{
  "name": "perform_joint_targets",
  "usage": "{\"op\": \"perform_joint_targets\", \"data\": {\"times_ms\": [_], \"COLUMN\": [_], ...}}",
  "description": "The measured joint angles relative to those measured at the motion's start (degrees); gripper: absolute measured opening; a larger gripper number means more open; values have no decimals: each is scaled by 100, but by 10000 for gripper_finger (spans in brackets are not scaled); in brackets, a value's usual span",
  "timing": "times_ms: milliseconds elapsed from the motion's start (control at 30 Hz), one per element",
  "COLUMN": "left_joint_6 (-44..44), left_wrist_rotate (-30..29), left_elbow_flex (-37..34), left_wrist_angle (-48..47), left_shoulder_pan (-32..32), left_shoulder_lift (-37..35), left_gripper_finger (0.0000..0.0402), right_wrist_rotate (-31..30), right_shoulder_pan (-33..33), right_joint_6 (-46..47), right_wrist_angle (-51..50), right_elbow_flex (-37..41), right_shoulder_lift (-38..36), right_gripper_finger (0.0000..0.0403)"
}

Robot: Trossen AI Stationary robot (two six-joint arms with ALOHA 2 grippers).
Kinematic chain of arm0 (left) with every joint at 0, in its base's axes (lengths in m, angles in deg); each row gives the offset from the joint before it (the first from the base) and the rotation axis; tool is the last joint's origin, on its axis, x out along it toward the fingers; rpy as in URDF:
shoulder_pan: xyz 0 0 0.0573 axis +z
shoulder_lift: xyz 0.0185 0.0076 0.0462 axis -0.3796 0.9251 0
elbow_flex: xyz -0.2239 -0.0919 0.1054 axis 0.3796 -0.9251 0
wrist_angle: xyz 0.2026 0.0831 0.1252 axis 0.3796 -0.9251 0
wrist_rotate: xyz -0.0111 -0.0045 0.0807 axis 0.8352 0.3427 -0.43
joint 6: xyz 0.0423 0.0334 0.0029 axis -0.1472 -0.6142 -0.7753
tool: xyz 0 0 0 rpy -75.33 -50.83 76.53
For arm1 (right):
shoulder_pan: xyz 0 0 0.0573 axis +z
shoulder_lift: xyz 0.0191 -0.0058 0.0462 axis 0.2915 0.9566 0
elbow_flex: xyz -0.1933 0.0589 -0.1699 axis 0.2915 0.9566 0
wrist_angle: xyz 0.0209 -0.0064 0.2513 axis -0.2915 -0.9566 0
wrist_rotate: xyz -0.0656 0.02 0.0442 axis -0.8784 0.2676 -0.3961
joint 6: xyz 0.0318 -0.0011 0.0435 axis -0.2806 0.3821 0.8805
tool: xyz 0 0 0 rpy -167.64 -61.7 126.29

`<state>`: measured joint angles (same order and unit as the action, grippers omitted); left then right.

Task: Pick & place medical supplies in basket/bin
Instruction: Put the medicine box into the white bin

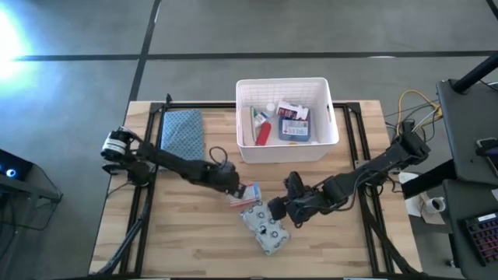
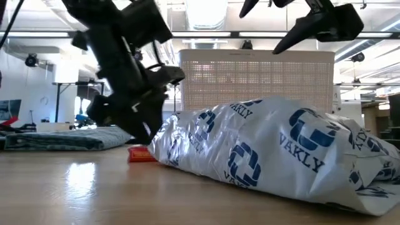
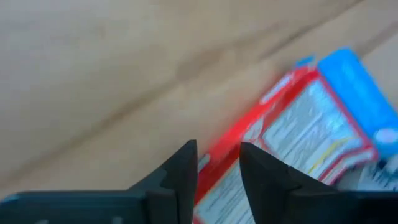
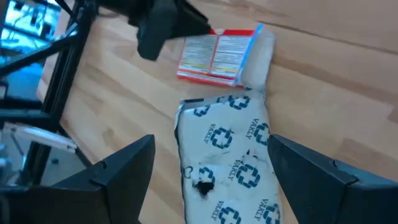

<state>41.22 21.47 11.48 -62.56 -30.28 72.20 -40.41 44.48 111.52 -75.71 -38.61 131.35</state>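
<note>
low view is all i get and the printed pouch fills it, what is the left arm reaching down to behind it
Observer: The left gripper is down at the red-white packet, which lies flat on the table right beside one end of the silvery pouch.
Operator: where is the right one
Observer: The right gripper hangs open above the pouch, holding nothing.
Operator: anything in the basket
Observer: Yes, the basket holds a blue-white flat box and a red-and-white tube, among other items.
</note>
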Motion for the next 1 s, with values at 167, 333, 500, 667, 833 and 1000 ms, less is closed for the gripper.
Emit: {"op": "perform_joint_targets", "data": {"times_ms": [167,333,500,667,833,1000], "left_joint_6": [-487,-895,-806,-325,-139,-121], "left_wrist_rotate": [190,523,315,280,278,276], "left_elbow_flex": [55,62,59,-22,-98,-129], "left_wrist_angle": [78,-308,-1430,-1698,-1432,-1302], "left_shoulder_pan": [348,204,-222,-683,-893,-892], "left_shoulder_lift": [-10,-229,-700,-1072,-984,-824], "left_gripper_finger": [78,74,74,74,74,74], "right_wrist_rotate": [11,212,185,242,896,1393], "right_shoulder_pan": [-2,-16,-159,-544,-1067,-1412], "right_joint_6": [629,822,782,211,-560,-908], "right_wrist_angle": [8,458,716,1033,1751,2055], "right_elbow_flex": [109,316,359,366,364,354], "right_shoulder_lift": [147,417,653,863,1222,1568], "right_gripper_finger": [302,302,302,301,294,277]}}
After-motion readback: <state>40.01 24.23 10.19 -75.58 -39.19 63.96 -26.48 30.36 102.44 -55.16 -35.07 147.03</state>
